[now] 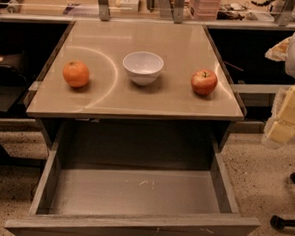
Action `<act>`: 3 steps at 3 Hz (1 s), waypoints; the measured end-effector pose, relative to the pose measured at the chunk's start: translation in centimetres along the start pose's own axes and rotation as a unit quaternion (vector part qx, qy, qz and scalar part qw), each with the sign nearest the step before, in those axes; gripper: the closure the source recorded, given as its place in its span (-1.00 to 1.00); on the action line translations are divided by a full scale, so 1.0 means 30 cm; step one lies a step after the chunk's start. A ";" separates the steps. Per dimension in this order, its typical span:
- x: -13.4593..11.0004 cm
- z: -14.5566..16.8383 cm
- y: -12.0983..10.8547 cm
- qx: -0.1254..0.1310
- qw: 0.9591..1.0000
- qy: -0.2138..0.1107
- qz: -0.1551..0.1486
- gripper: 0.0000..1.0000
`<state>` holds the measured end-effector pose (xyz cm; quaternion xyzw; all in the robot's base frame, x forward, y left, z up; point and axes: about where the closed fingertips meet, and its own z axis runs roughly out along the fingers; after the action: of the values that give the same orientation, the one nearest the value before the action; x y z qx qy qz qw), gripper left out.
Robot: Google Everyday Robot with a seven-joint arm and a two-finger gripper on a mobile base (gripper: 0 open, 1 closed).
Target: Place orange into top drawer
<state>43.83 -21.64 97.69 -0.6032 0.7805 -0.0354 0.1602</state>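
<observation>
Arm hangs at the right, gripper [283, 127] angled downward, open or closed I cannot tell; orange [76, 74] lies well to its left.

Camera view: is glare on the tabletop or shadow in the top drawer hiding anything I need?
In the camera view, curved glare streaks sweep the table between the orange and bowl, hiding neither; the floor of the top drawer is evenly lit, its back shadowed; the end effector sits at the right edge.

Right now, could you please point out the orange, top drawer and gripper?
orange [76, 74], camera view, middle of its skin.
top drawer [133, 192], camera view, bare floor.
gripper [286, 122], camera view, right edge, pale body.
</observation>
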 end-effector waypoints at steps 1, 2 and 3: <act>-0.022 0.003 -0.007 0.005 1.000 0.003 -0.003 -1.00; -0.124 0.031 -0.016 0.004 0.999 0.004 -0.033 -1.00; -0.132 0.031 -0.017 0.004 0.999 0.003 -0.035 -1.00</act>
<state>45.45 -17.88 97.75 -0.6294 0.7592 -0.0464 0.1591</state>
